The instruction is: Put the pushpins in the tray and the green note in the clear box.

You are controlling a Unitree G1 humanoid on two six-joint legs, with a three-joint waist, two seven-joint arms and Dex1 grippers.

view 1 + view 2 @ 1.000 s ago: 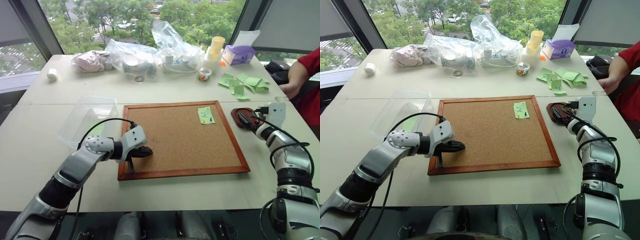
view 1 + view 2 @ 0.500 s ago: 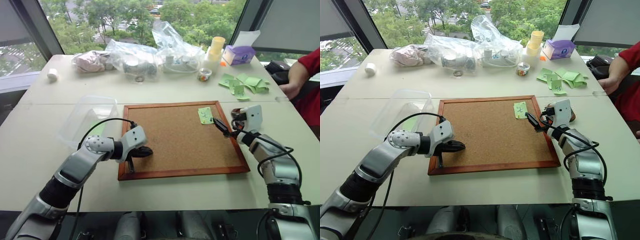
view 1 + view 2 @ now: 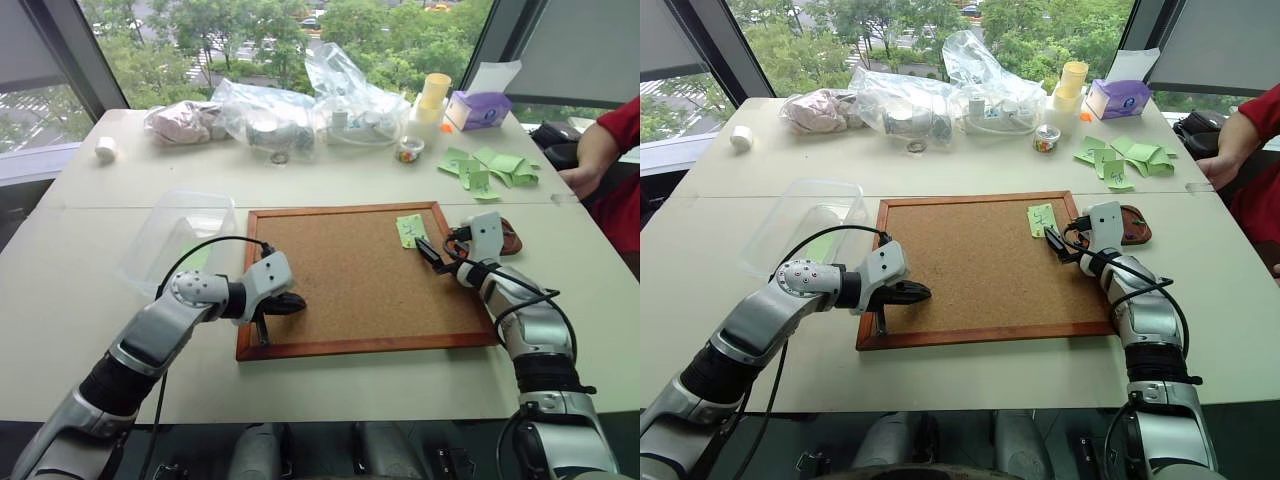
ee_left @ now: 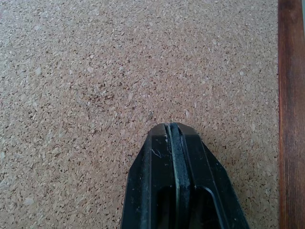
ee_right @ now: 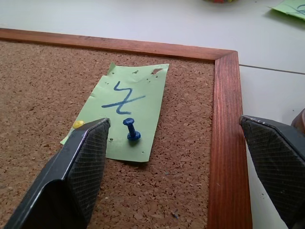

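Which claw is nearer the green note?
Right. The right claw is open just short of the green note and its pin, at the corkboard's far right corner; the left claw rests shut near the opposite corner.

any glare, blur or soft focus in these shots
Right wrist view: the green note and its blue pushpin are sharp, while the near tips of the right claw look slightly soft. Left wrist view: the cork is crisp, evenly lit. Head views: windows bright behind, sheen on the plastic bags.
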